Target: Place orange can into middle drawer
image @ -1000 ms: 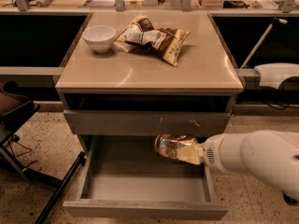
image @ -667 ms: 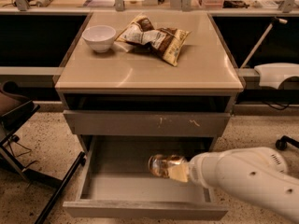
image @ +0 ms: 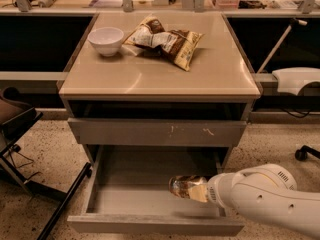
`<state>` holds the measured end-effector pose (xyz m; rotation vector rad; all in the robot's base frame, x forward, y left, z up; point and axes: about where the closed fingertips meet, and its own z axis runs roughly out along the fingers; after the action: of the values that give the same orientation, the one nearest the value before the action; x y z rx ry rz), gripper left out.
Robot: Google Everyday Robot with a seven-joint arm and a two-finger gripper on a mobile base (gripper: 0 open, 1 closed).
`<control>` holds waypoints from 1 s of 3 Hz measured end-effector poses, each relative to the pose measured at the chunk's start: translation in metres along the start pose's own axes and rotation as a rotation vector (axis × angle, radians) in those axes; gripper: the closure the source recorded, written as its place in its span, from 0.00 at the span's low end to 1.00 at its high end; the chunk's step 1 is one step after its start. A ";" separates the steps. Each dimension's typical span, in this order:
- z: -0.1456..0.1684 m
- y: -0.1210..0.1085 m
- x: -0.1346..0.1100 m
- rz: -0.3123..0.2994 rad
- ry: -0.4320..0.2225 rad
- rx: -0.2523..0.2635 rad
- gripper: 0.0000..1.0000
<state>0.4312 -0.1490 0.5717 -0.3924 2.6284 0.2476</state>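
Hand (image: 200, 190) gripping orange can (image: 183, 186), lower (rightward) in middle drawer (image: 130, 200)

Shiny metal can (image: 183, 186) in end effector (image: 199, 189)

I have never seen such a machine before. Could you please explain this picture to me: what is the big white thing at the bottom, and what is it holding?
The big white shape at the lower right is a robot's arm. The robot moves on a wheeled base and has only this one arm, which ends in a two-finger gripper. There is one camera, and it looks at the cabinet from the front and somewhat from above. The gripper is closed on the orange can, a shiny drinks can turned on its side. It holds the can inside the open middle drawer. I cannot tell whether the can touches the drawer floor. Just above is another drawer front with small white scratches. On the cabinet top there is a white bowl, with crinkled snack bags beside it.
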 end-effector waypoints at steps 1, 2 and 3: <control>0.018 0.008 0.003 0.015 0.021 -0.033 1.00; 0.066 0.029 -0.004 0.069 0.092 -0.109 1.00; 0.128 0.051 0.003 0.132 0.175 -0.185 1.00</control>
<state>0.4671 -0.0710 0.4639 -0.3139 2.8172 0.5249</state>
